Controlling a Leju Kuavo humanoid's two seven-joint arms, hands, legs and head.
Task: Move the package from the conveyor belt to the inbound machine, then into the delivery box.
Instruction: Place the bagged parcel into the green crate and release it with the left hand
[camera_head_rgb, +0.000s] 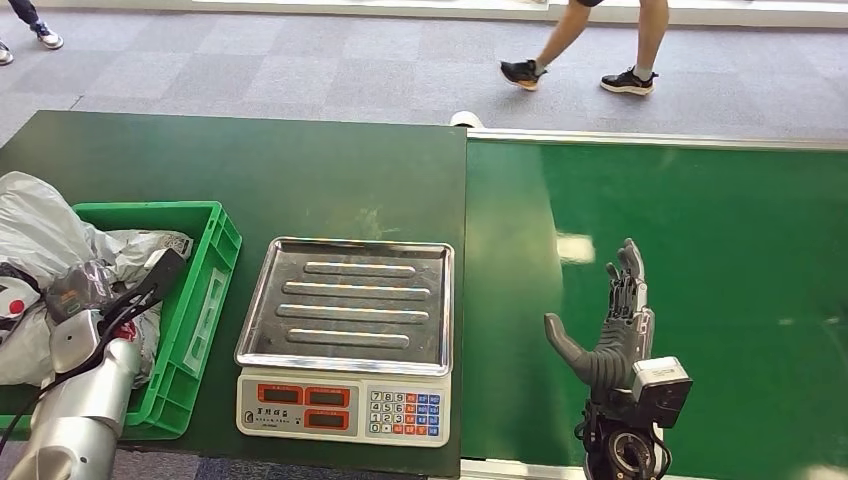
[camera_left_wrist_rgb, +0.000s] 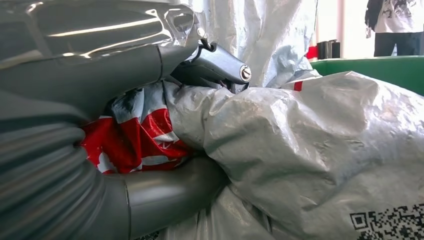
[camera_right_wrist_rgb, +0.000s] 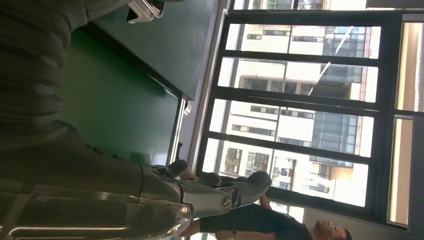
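Now, the risks line by line, clock directions read on the head view.

Package: the grey plastic package (camera_head_rgb: 40, 240) lies in the green delivery box (camera_head_rgb: 205, 290) at about 9 o'clock, heaped over the box's left side; a red-and-white printed patch (camera_left_wrist_rgb: 140, 135) shows in the left wrist view.

Left hand: the left hand (camera_left_wrist_rgb: 165, 125) has its thick thumb and fingers wrapped around a bunched fold of the package, so it grips the bag inside the box.

Right hand: the right hand (camera_head_rgb: 615, 320) hovers over the conveyor belt (camera_head_rgb: 720, 260) at about 4 o'clock, fingers spread and holding nothing.

Scale: the inbound machine (camera_head_rgb: 345, 335), a steel-pan scale at 6 o'clock on the dark tabletop (camera_head_rgb: 250, 170), carries nothing.

Stage: judging by how things lie, the package looks delivered and only the release remains.

Risk, snag: the crumpled film is pinched deep between the fingers; if the arm lifts before the fingers spread fully, the bag may be dragged back out.

Risk, spill: the pile stands higher than the box wall, so a tug could tip it over the rim.

Risk, cable: the dark cable (camera_head_rgb: 120, 315) by the left wrist runs near the box edge and could catch there.

Bystander: a person's legs (camera_head_rgb: 600, 45) pass at 12 o'clock, well apart from both arms.
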